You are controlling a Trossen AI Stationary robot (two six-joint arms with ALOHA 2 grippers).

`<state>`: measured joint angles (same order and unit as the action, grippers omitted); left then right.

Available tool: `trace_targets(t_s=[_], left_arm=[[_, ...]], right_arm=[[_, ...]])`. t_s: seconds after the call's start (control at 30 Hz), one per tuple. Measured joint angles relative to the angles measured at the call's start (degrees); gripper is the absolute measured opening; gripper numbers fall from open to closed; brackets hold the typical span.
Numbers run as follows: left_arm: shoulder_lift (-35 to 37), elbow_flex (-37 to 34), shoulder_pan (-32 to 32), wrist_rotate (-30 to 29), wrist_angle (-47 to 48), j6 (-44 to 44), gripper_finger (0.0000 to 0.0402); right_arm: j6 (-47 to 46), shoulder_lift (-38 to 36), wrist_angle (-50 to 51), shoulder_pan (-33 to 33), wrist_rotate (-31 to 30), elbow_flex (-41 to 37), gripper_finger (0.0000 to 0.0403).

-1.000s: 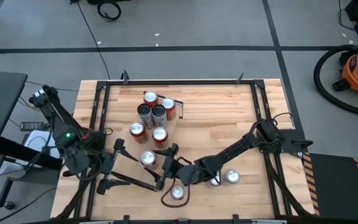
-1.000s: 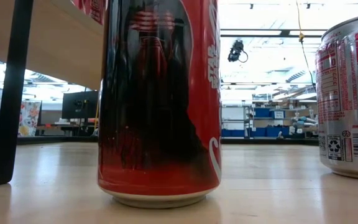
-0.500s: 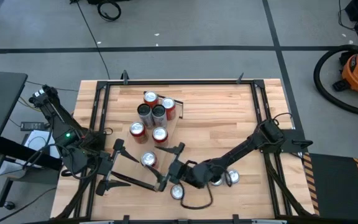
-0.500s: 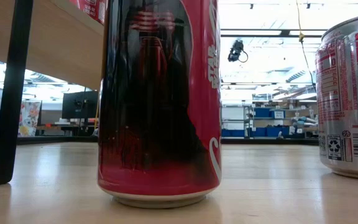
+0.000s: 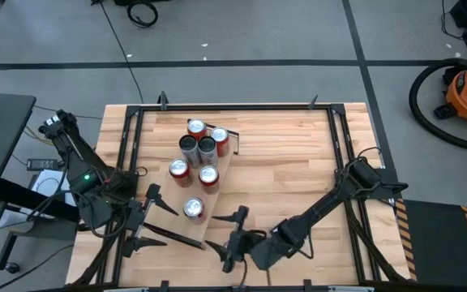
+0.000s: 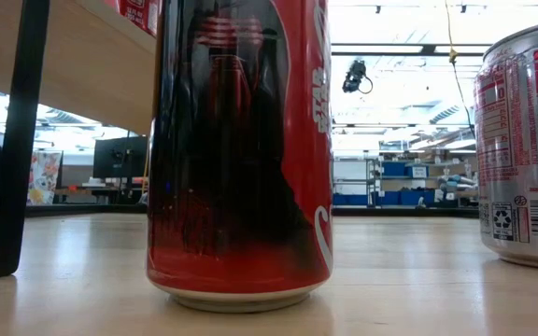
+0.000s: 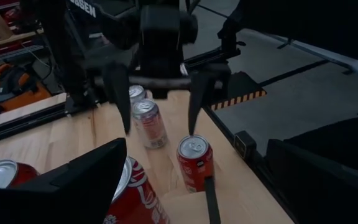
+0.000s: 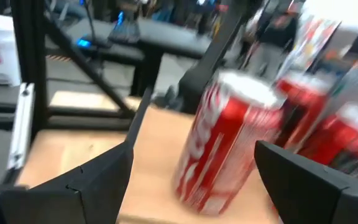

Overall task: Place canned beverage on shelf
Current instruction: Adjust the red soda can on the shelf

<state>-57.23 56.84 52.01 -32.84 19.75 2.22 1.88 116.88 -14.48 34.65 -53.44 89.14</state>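
1. Right hand [image 5: 231, 238] is well above the front part of the desk [image 5: 282, 162], with its arm reaching in from the right edge. Fingers are spread apart and nothing is held.
2. In the left wrist view, the right hand points nearly level, well above an upright red can [image 7: 194, 163]. One fingertip lines up with the can's rim in the picture and the other is off to its side. No contact visible, so the can is under the hand, not in it.
3. Two more cans [image 7: 149, 123] stand behind that one, beyond the right hand.
4. Loose can [image 5: 193, 208] stands upright on the front end of the shelf, between the two hands.
5. In the right wrist view, a red can [image 8: 229, 143] sits ahead in the gap between that hand's fingers. It's blurred, so I can't tell which can it is.
6. Left hand [image 5: 169, 221] waits at the front left of the desk, fingers wide apart and empty, pointing toward the loose can.
7. The shelf [image 6: 73, 56] is a pale plank on a dark leg, running from the back of the desk toward the front. A cluster of cans [image 5: 201, 148] stands on it, well apart from both hands.
8. In the low view, a big red can [image 6: 241, 149] is close to the lens and a silver-and-red can [image 6: 526, 140] is at the right. Both stand upright on the desk.
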Motion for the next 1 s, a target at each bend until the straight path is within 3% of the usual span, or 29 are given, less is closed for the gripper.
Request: trace_targets(t_s=[0.17,0.4,0.6,0.83,1.0], left_arm=[[0.0,0.0,-0.28,-0.01,-0.28,0.12,0.04],[0.0,0.0,-0.84,-0.07,-0.25,0.13,0.04],[0.41,0.13,-0.21,-0.04,2.87,0.38,0.04],[-0.49,1.62,0.0,-0.48,9.74,6.61,0.04],[-2.42,1.62,0.05,-0.48,9.84,4.77,0.04]], right_arm=[[-9.73,0.0,5.92,-2.82,8.12,0.0,0.0344],[-12.43,0.0,6.68,-7.14,16.6,0.0,0.0312],[-13.49,0.02,6.57,-9.47,18.4,0.0,0.0281],[-13.48,0.11,6.03,-8.04,19.76,0.0,0.0256],[-12.9,0.11,2.37,-7.76,25.74,0.0,0.0248]])
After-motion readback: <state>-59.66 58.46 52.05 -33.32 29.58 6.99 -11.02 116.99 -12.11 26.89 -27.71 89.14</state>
